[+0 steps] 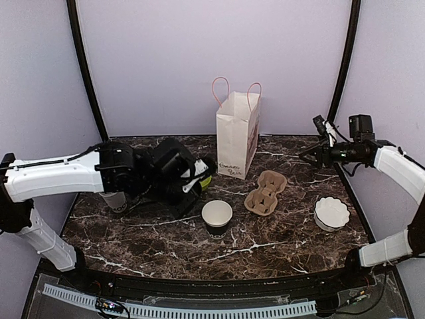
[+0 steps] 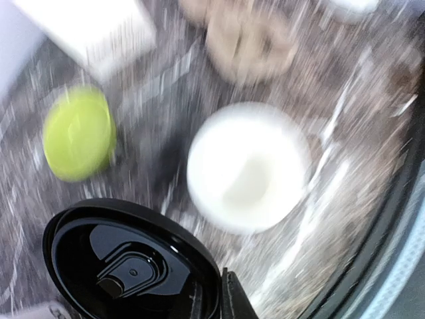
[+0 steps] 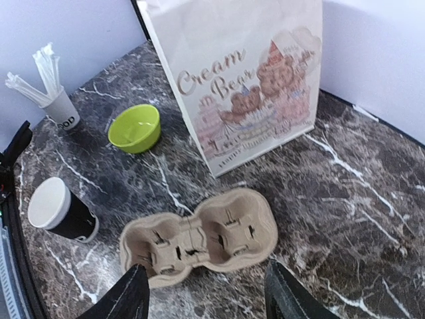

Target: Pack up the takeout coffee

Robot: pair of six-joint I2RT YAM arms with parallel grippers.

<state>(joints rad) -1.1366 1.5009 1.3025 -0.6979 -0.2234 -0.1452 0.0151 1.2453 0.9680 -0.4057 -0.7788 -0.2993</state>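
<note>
Top external view: paper cup (image 1: 217, 218), lidless, upright mid-worktop (image 1: 166, 239), just left of the cardboard carrier (image 1: 265, 193). Left end effector (image 1: 194, 178) clamped on the black lid (image 2: 133, 266) (sharp at the wrist camera, background blurred). Right end effector (image 3: 207, 296) parted, holding nothing.

top: high, rear | wrists: near, angled down | shared: cup (image 1: 217, 216)

open cup (image 1: 217, 217) unobstructed from above, carrier tray (image 1: 265, 193) just right, bag (image 1: 237, 136) behind
</note>
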